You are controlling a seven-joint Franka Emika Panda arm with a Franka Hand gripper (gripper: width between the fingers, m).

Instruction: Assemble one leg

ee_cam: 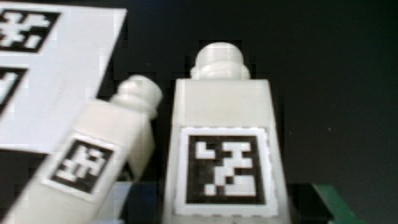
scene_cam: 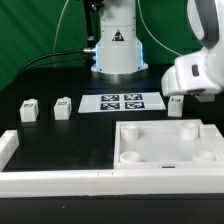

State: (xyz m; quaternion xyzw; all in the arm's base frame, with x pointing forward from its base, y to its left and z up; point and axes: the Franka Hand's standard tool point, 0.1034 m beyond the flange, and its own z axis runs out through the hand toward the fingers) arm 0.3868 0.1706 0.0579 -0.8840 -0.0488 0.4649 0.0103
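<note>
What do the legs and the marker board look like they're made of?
The legs look like white plastic, moulded or printed, smooth and matte: one even colour, rounded tips, soft edges. Their tags seem printed stickers. The marker board looks like a thin flat sheet, card or plastic, matte white with printed tags; the blur leaves it open.

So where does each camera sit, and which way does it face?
Exterior: raised, facing the base across the table; the arm shows at the exterior view's right.
Wrist: on the wrist, close on two legs; no robot part clearly shows.
Shared: the marker board, likely the leg under the arm.
</note>
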